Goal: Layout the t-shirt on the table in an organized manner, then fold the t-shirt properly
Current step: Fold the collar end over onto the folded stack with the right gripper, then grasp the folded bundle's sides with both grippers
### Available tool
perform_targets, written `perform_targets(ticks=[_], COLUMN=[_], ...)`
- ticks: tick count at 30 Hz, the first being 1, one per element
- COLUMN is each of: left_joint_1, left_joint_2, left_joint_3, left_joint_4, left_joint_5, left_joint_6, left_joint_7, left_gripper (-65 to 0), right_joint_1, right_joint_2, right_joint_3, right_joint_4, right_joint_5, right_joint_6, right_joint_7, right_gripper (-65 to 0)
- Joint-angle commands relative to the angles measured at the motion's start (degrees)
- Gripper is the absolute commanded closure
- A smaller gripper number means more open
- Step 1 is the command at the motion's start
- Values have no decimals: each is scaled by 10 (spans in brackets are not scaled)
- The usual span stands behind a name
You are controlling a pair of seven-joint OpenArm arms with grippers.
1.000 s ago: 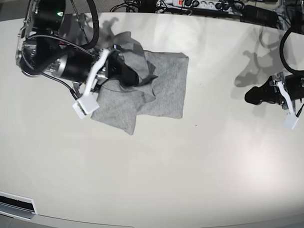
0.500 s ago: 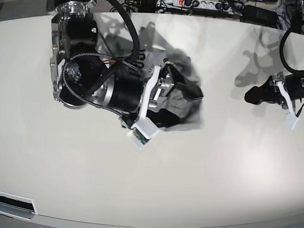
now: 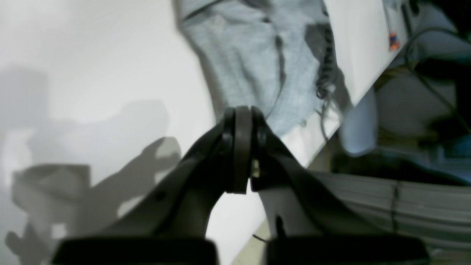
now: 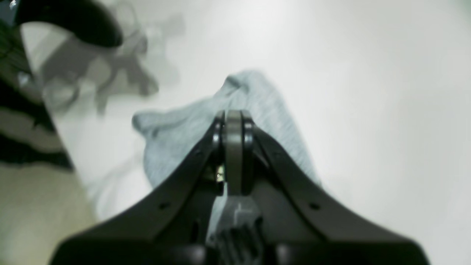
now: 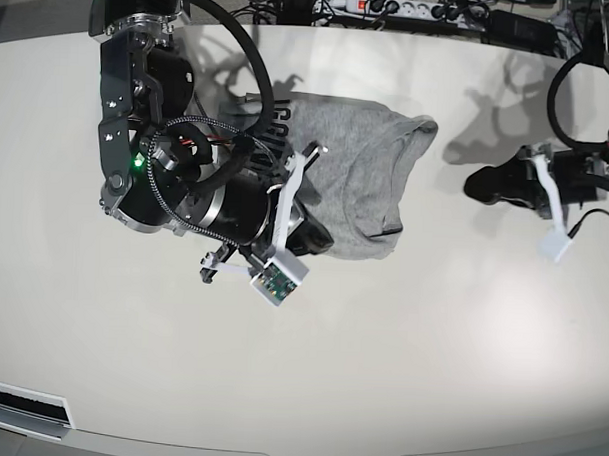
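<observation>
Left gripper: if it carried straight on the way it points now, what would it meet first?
Probably the t-shirt: the shut left gripper aims at its near edge across bare table. Depth is unclear, so it might touch tabletop first.

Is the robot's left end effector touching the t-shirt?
Apart. The base view shows the left end effector over bare table, with a gap to the t-shirt.
</observation>
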Motion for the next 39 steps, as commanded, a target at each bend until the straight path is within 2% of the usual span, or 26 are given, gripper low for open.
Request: perform_targets(ticks=[1, 3, 9, 13, 19, 21, 24, 28, 35, 39], left_joint_1=[-8, -8, -8, -8, -8, -8, -8, -8, -30, -61], left_joint_2=[-11, -11, -11, -11, -11, -11, -11, -10, -11, -10], left_joint_3=[13, 51, 185, 266, 377, 402, 416, 416, 416, 416], left_joint_4=[28, 65, 141, 155, 155, 154, 150, 123, 70, 32], left_joint_5=[-11, 19, 163, 238, 388, 430, 483, 506, 512, 514], left_joint_6=[-5, -5, -5, -5, -5, -5, 8, 18, 18, 18], left_joint_7=[-6, -17, -89, -115, -196, -217, -252, -282, -285, -306], left_gripper=[0, 0, 0, 0, 0, 0, 0, 0, 0, 0], right_joint_1=[14, 31, 115, 155, 187, 186, 180, 172, 165, 160], right_joint_2=[0, 0, 8, 32, 64, 74, 85, 87, 87, 87], right_joint_3=[0, 0, 0, 0, 0, 0, 0, -1, -14, -32], right_joint_4=[-6, -40, -174, -244, -343, -362, -369, -369, -369, -369], right_joint_5=[-9, -34, -67, -68, -66, -65, -30, -12, 1, 35], right_joint_6=[3, 3, -20, -20, -17, -1, 3, 3, 3, 3], right_joint_7=[15, 20, 20, 20, 21, 30, 35, 35, 30, -19], right_gripper=[0, 0, 0, 0, 0, 0, 0, 0, 0, 0])
